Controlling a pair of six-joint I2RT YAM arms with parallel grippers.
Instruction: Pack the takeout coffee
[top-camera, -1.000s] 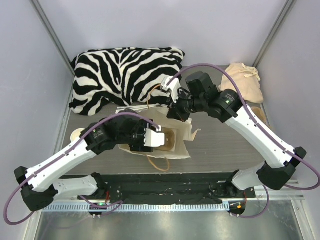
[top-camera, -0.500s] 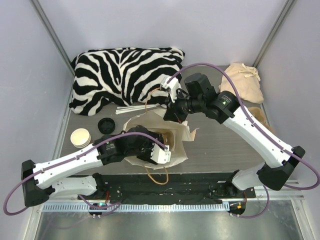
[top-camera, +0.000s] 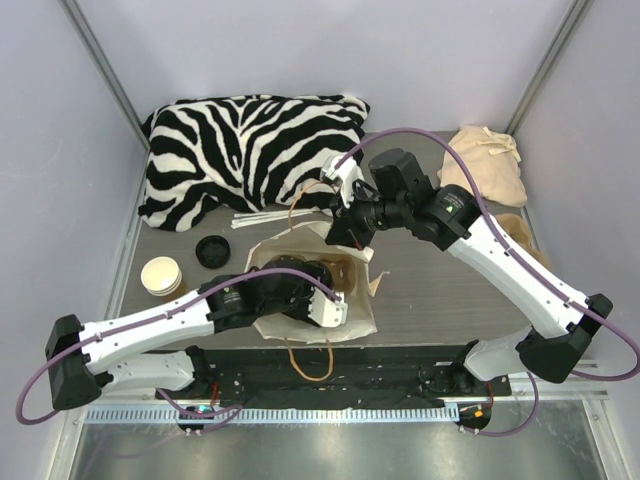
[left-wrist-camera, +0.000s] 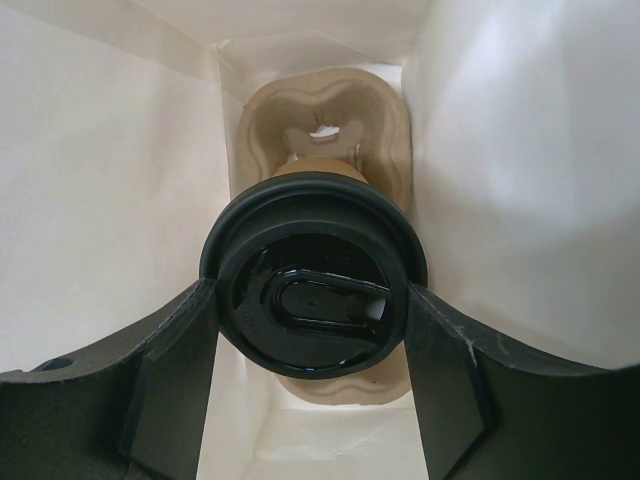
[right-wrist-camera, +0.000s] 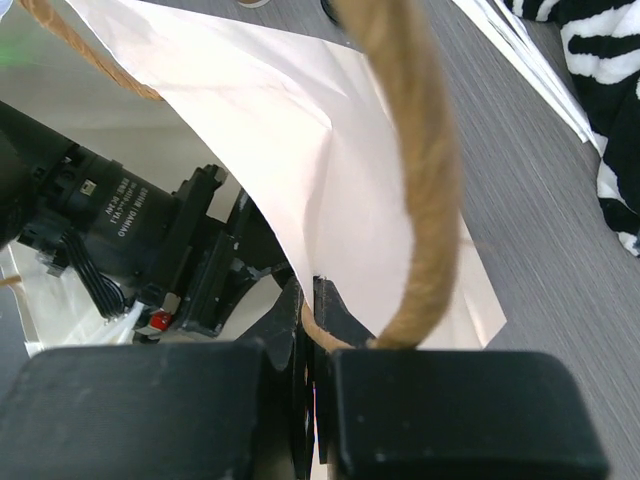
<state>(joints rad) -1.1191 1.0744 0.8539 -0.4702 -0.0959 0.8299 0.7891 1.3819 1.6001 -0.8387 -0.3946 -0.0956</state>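
Grips takeout coffee (left-wrist-camera: 322, 168) at its black lid (left-wrist-camera: 300, 215) with left gripper (left-wrist-camera: 311, 300), jaws pressed to both sides of lid; holds it upright deep inside white paper bag (left-wrist-camera: 110, 200), over pulp carrier (left-wrist-camera: 388, 120) on bag floor; cannot tell if seated; pinches bag rim beside twine handle (right-wrist-camera: 420, 170) with right gripper (right-wrist-camera: 310, 300), jaws tight on paper.

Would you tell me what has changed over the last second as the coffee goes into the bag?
The left gripper, holding the coffee, has moved right and toward the near edge and now sits inside the bag, above the carrier. The right gripper stays pinched on the bag's rim, shifted slightly left. The pillow, loose lid and white-topped cup have not moved.
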